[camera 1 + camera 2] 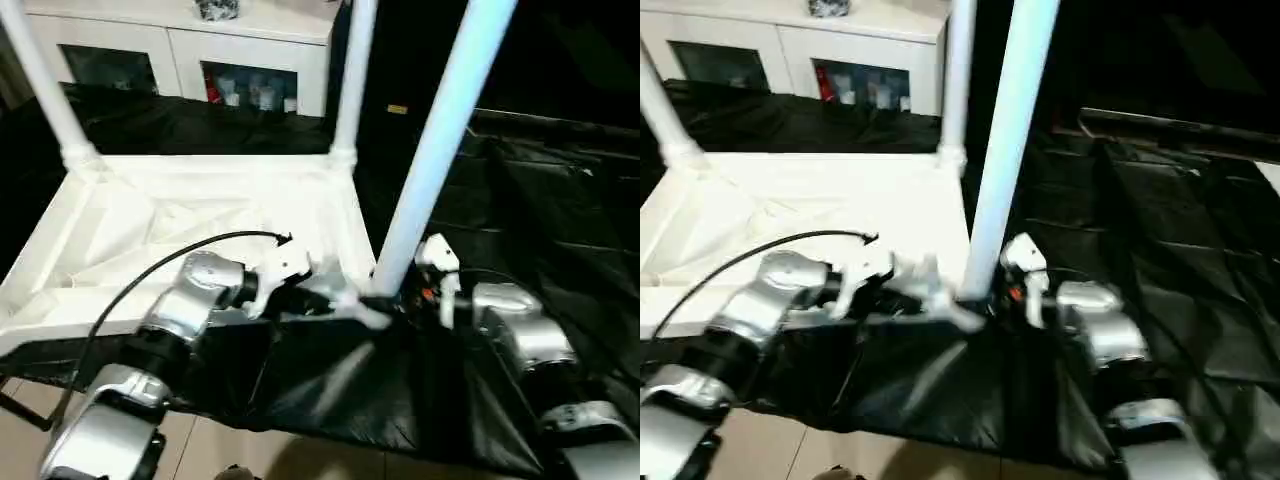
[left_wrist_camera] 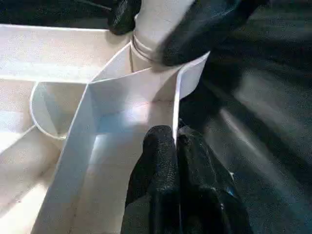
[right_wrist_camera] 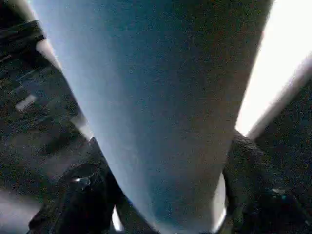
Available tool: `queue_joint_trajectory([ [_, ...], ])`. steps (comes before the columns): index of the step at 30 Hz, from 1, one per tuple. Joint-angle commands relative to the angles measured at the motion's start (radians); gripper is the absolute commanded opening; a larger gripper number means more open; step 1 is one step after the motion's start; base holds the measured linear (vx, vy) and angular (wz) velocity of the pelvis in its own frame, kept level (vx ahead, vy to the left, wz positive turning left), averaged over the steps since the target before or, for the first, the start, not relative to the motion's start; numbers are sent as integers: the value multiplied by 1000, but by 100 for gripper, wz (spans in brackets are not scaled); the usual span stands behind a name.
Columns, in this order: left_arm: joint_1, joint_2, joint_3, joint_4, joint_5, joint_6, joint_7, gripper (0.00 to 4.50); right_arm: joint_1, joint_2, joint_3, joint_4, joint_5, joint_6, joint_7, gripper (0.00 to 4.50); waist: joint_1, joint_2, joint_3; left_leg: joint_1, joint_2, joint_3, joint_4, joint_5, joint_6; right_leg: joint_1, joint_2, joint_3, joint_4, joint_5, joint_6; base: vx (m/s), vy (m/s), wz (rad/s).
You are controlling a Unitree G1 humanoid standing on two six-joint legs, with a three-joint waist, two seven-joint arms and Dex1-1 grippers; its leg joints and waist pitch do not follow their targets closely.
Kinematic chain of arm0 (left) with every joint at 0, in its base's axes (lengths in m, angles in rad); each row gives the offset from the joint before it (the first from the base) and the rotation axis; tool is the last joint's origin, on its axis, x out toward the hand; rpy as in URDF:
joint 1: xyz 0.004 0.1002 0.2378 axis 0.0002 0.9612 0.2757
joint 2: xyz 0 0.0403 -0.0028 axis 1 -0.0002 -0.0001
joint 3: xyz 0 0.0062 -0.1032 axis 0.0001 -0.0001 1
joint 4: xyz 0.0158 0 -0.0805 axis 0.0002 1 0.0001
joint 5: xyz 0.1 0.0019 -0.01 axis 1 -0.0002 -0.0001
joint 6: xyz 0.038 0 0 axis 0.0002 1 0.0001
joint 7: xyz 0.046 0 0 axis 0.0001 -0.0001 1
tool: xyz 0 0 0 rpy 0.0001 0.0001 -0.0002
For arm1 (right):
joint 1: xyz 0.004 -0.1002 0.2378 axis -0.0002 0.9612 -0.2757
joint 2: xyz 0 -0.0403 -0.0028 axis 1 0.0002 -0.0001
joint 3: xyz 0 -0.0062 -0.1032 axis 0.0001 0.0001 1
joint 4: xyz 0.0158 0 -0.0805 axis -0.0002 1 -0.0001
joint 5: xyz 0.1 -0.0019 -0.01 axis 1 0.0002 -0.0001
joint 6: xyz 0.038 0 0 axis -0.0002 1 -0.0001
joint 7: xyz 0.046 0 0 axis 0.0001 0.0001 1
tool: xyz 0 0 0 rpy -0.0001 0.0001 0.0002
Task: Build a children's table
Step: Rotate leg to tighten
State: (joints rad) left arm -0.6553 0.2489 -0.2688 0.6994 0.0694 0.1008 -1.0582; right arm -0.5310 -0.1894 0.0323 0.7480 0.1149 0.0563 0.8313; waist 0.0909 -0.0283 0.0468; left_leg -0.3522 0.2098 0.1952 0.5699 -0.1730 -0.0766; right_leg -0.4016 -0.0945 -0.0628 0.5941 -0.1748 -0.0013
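With the left hand [image 2: 170, 161] pinched shut on the tabletop [image 1: 200, 215] rim and the right hand [image 3: 161, 195] seemingly clasping the near-right leg [image 1: 430, 160], uneven pressure could jam the leg crooked.

A white glass-door cabinet [image 1: 190, 55] is set at the back of the room, and small items are seen behind its panes. In front of the cabinet, the floor is covered by crumpled black sheeting [image 1: 540, 220]. Nearer than the sheeting, well away from the cabinet, pale tiled floor [image 1: 230, 450] is exposed.
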Motion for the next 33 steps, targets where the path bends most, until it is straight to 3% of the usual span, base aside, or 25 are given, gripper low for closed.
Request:
queue_joint_trajectory([
  [1,-47,-101,-6,1,-3,23,131,0,-21,80,20,85,-61,-1,-238,257,-13,5,-47,18,17,-23,-74,-380,-38,21,-55,27,-103,-581,-103,0,0,0],
  [3,-56,-128,-6,8,5,31,182,0,-43,110,-2,119,-59,-7,-330,257,-20,-1,-50,13,16,-26,-76,-389,-34,27,-55,23,-107,-580,-92,0,0,0],
  [5,-62,-159,-1,15,6,31,219,0,-65,141,-11,143,-60,-39,-382,257,-25,2,-52,8,16,-27,-79,-379,-22,30,-53,23,-107,-533,-101,0,0,0],
  [6,-63,-173,1,20,8,26,234,0,-74,154,-9,151,-66,-59,-390,257,-24,13,-54,10,17,-27,-79,-380,-22,29,-53,24,-105,-506,-110,0,0,0],
  [7,-63,-180,0,22,10,21,237,0,-79,161,-5,155,-73,-75,-397,257,-29,3,-55,8,16,-21,-76,-370,-12,28,-46,26,-101,-422,-136,0,0,0],
  [8,-63,-183,-2,22,13,18,236,0,-82,164,-3,158,-80,-86,-403,292,-28,2,-55,9,15,-19,-76,-365,-5,28,-46,28,-100,-411,-142,0,0,0],
  [10,-57,-184,-7,22,16,-1,222,0,-93,175,-15,162,-69,-103,-400,312,-27,3,-56,6,15,-16,-75,-343,11,31,-47,31,-95,-382,-159,0,0,0],
  [14,-31,-153,-20,-8,4,-30,148,0,-103,158,-22,160,-44,-139,-334,347,-27,2,-59,4,17,-13,-73,-311,25,34,-47,32,-89,-334,-179,0,0,0],
  [15,-22,-136,-25,-16,0,-53,118,0,-99,139,-11,150,-47,-148,-304,361,-26,-2,-60,1,18,-12,-72,-289,34,37,-47,33,-85,-304,-189,0,0,0],
  [17,-15,-124,-27,-24,-7,-53,95,0,-96,123,-1,147,-51,-158,-275,379,-24,1,-65,-3,18,-10,-68,-246,45,42,-48,33,-75,-239,-205,0,0,0],
  [21,2,-67,-28,-42,-18,-74,-6,0,-69,45,33,122,-50,-175,-78,379,-24,-4,-66,-6,19,-6,-60,-188,79,47,-45,33,-61,-140,-242,0,0,0],
  [23,4,-47,-26,-42,-20,-84,-39,0,-54,16,40,102,-37,-167,8,379,-18,-1,-66,-2,21,-3,-58,-177,96,47,-44,34,-57,-106,-256,0,0,0],
  [28,13,-3,-22,-46,-35,-106,-115,0,-18,-56,56,44,10,-148,220,379,2,2,-66,2,28,1,-55,-173,106,46,-42,32,-51,-82,-275,0,0,0],
  [33,21,39,-24,-56,-54,-111,-189,0,-15,-111,63,29,42,-106,377,363,7,2,-62,2,29,0,-60,-225,73,44,-46,33,-59,-177,-263,0,0,0],
])
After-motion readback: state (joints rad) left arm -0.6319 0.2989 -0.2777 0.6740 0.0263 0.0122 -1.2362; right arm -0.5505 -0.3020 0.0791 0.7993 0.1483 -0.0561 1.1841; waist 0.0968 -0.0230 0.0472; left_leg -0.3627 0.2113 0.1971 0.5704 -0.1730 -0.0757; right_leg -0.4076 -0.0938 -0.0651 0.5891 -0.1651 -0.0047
